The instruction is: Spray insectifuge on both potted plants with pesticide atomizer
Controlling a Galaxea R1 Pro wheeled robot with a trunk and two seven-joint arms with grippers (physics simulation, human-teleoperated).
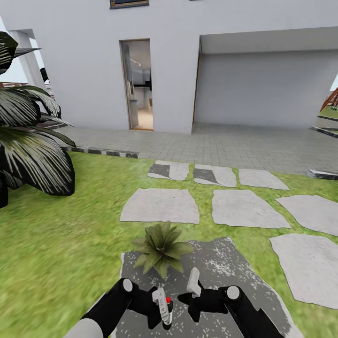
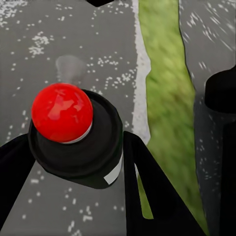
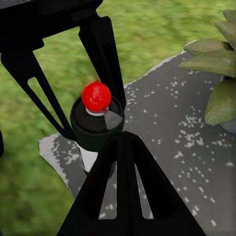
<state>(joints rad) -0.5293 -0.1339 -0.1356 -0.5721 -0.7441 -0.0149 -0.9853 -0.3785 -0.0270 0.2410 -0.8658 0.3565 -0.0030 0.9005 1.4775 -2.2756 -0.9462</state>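
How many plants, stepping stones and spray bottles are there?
Small potted plants: 1
Big palms: 1
Grey stone slabs on the lawn: about 9
Spray bottles, red-knobbed, in the left gripper: 1
Total: about 12

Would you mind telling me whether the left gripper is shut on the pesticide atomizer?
Shut on it: in the left wrist view, both black fingers press against the pesticide atomizer; the left gripper holds it.
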